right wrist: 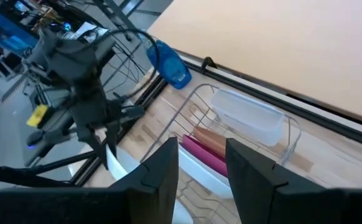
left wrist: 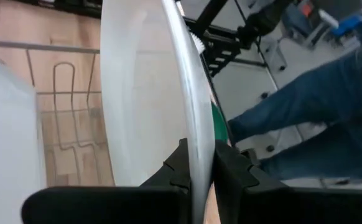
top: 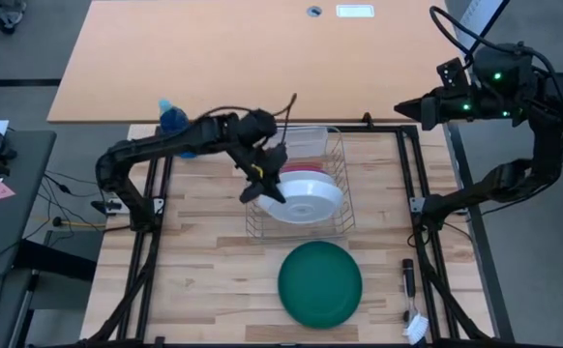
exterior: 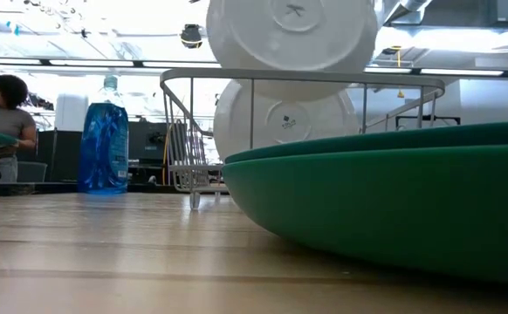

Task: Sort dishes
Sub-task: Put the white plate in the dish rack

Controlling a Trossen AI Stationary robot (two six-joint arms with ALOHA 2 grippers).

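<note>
Above the wire rack point(top: 332, 193): left tool point(top: 267, 182) clamped on white plate's point(top: 306, 198) rim, plate upright. Green plate point(top: 320, 282) flat on surface point(top: 204, 280); right tool point(right wrist: 201, 171) parted, empty, raised well apart.

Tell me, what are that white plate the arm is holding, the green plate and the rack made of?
The white plate, pinched at its rim by the left gripper, looks like glazed ceramic or melamine: smooth, with a stamped mark on its underside. The green plate looks matte, probably plastic. The dish rack is thin, shiny metal wire.
</note>
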